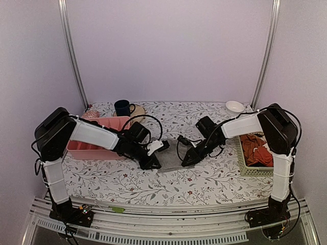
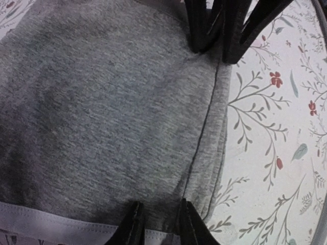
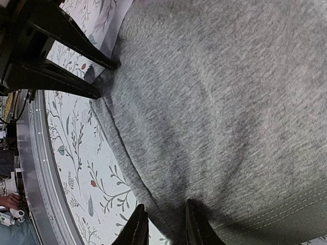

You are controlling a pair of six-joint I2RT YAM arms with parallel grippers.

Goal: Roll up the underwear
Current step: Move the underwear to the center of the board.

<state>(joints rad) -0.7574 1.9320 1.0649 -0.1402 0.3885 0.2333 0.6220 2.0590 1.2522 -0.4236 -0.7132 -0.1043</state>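
The underwear (image 1: pixel 171 161) lies flat on the flowered cloth between my two grippers, grey with a pale trim band (image 2: pixel 46 219). It fills the left wrist view (image 2: pixel 102 117) and the right wrist view (image 3: pixel 230 102). My left gripper (image 1: pixel 152 163) is tip-down on its left end; its jaws stand a narrow gap apart, and both fingertips (image 2: pixel 134 224) press on the cloth by the trim. My right gripper (image 1: pixel 187 159) is tip-down on the right end, also narrowly open. One of its fingertips (image 3: pixel 139 227) is on the table beside the folded edge and the other is on the cloth.
A pink bin (image 1: pixel 97 138) stands at the left, with a dark mug (image 1: pixel 122 107) behind it. A white bowl (image 1: pixel 234 107) is at the back right. A green basket (image 1: pixel 255 153) with orange-red garments stands at the right. The table's metal front edge (image 3: pixel 38 168) runs close by.
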